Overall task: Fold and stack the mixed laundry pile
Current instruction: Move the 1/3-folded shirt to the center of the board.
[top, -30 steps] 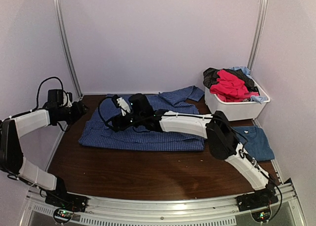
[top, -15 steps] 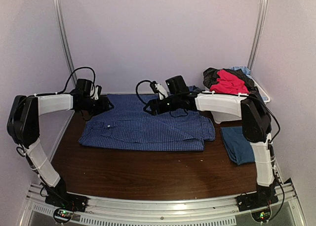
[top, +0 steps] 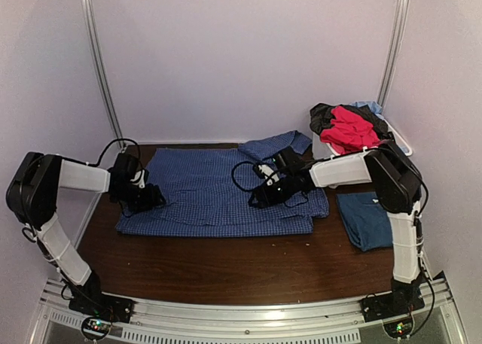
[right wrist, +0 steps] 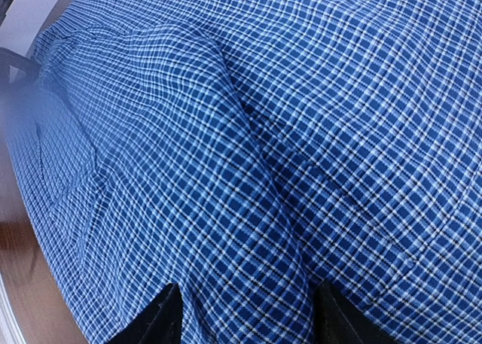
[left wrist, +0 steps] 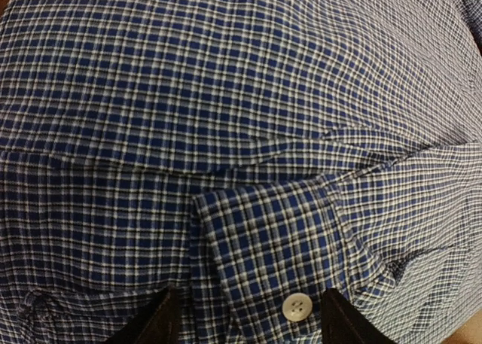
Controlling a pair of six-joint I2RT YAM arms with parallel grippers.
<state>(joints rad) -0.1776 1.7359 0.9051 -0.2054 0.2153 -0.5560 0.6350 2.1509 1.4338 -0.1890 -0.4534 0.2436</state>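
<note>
Arms have both dropped onto the shirt (top: 211,186) since a moment ago, when they hovered over its far edge. Left gripper (left wrist: 252,321) stands parted, a buttoned cuff (left wrist: 263,231) lying flat between its fingers. Right gripper (right wrist: 245,318), also unclenched, straddles a raised fold. Cloth spreads on beyond both fingertips. A drag toward the front looks about to start. Right of the right fingers lies a folded tee (top: 373,217); farther back sits the pile (top: 350,129).
</note>
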